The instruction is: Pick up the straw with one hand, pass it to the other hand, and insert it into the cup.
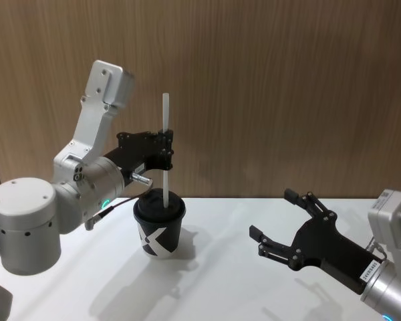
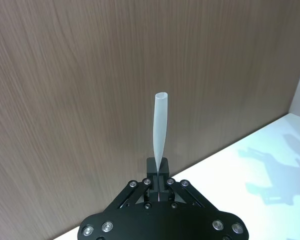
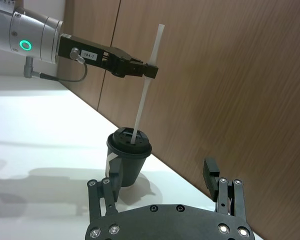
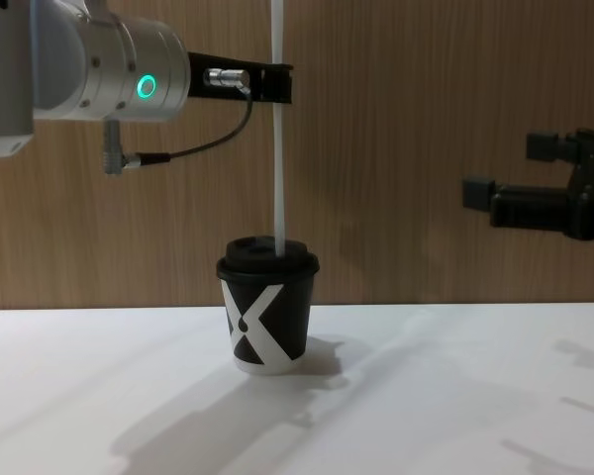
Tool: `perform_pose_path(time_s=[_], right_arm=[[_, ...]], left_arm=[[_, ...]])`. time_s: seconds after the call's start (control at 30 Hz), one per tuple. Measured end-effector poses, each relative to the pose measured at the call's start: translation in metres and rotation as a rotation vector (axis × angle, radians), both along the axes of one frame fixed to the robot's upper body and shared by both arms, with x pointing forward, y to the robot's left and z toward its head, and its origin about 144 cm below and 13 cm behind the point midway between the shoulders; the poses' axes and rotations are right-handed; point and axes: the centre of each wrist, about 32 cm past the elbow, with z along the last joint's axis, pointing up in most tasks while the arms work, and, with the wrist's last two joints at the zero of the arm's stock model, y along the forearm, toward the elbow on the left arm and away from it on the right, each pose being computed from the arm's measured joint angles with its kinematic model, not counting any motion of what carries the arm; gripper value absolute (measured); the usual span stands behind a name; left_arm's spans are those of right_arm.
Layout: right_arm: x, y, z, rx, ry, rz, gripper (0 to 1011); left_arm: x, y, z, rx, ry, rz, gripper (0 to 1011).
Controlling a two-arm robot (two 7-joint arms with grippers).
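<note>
The black cup (image 1: 160, 228) (image 4: 267, 317) (image 3: 129, 160) with its white X mark stands on the white table, left of centre. A white straw (image 1: 166, 152) (image 4: 278, 148) (image 3: 146, 92) (image 2: 160, 127) stands upright with its lower end in the cup's lid. My left gripper (image 1: 166, 150) (image 4: 280, 83) (image 3: 151, 71) (image 2: 159, 172), on the silver wrist with a green ring, is shut on the straw's upper part above the cup. My right gripper (image 1: 275, 217) (image 4: 503, 170) hangs open and empty to the right of the cup, above the table.
A brown wood-grain wall (image 1: 287, 87) rises right behind the white table (image 1: 240, 281). A dark cable (image 4: 193, 148) loops under the left wrist. The table surface in front of and right of the cup is bare.
</note>
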Motion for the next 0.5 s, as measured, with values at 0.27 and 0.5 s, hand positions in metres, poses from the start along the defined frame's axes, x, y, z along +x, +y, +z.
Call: perform_pose_path(time_s=[0.27,0.5], right_arm=[[0.0000,0.0000,0.0000,0.000,0.000,0.000,1001],[0.0000,0.0000,0.0000,0.000,0.000,0.000,1001]], left_arm=[[0.0002,0.0007,-0.0006,-0.006,0.004,-0.006,11],[-0.0007,0.0008,-0.0003,-0.009,0.001,-0.005,11]])
